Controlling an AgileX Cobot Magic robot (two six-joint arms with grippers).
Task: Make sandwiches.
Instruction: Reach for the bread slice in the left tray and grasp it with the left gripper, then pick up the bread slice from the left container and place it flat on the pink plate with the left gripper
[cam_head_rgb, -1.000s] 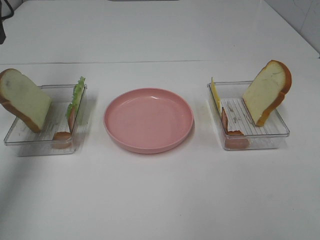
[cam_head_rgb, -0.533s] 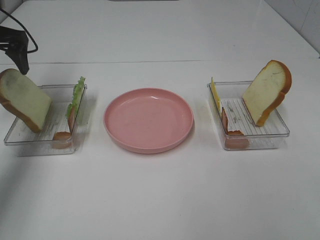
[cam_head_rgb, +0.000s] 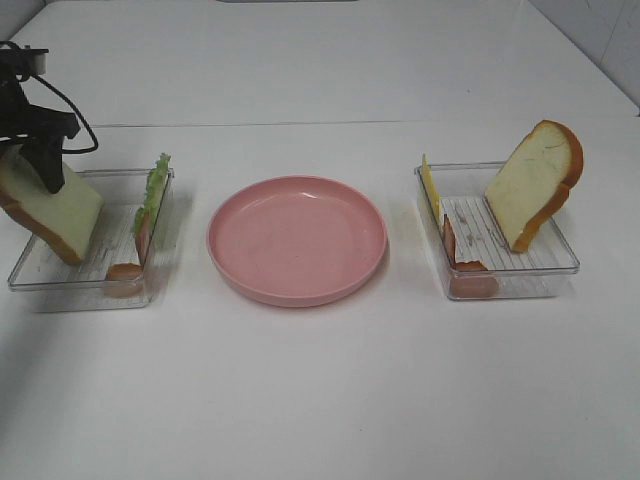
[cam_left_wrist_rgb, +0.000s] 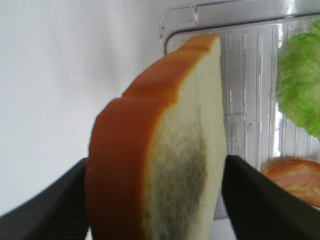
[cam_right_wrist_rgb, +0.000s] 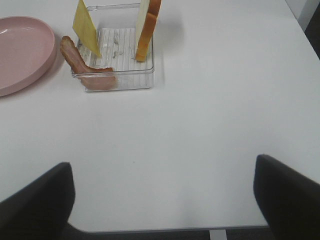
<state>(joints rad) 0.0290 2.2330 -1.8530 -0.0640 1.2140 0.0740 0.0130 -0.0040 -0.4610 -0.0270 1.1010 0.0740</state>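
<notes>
Straddling the bread (cam_left_wrist_rgb: 175, 125), the left gripper (cam_left_wrist_rgb: 156, 205) has a finger close against each face; I cannot tell whether it pinches. The slice leans in a tray (cam_head_rgb: 60, 282), with lettuce (cam_head_rgb: 155, 190) and bacon (cam_head_rgb: 125, 272) just beyond the gripper. The right gripper (cam_right_wrist_rgb: 162, 200) hangs wide open over the table (cam_right_wrist_rgb: 210, 125), well short of the cheese (cam_right_wrist_rgb: 86, 27).

Lab-like test bench, plain white table (cam_head_rgb: 320, 400), clear trays (cam_head_rgb: 500, 292), pink plate (cam_head_rgb: 300, 297)
</notes>
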